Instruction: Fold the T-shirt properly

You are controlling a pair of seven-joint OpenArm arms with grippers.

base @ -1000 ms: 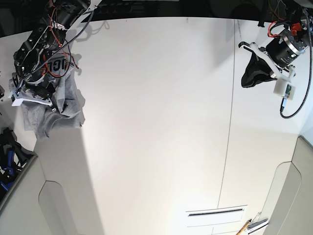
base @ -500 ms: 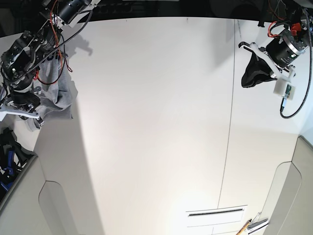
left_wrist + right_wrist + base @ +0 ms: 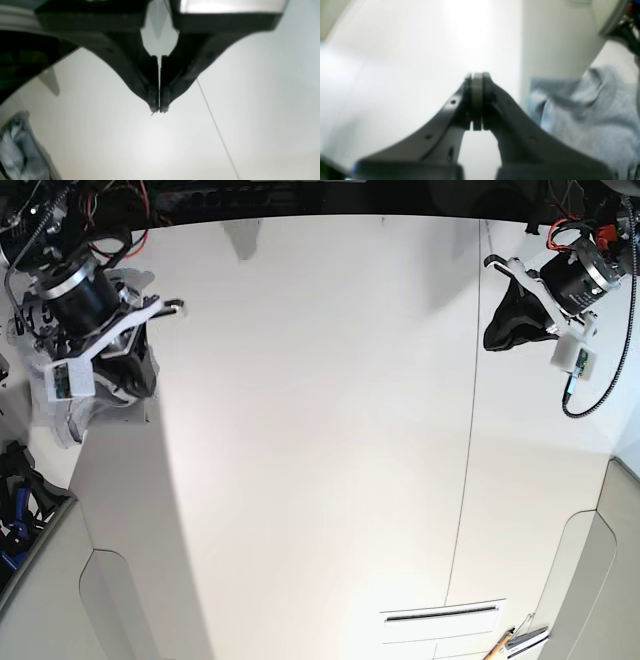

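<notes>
Table [image 3: 320,430]: white, bare across the middle, one thin seam running down its right part. T-shirt [image 3: 590,117]: grey, bunched at the table's far left edge beside my right arm; there is dark lettering on it. Right gripper [image 3: 477,125]: jaws pressed together, holding nothing. Left gripper [image 3: 159,108]: jaws closed, nothing between them, well apart from the T-shirt.

We see a robotics lab: a bare white worktable [image 3: 320,430], with exposed arm wiring [image 3: 575,395] at upper right.
</notes>
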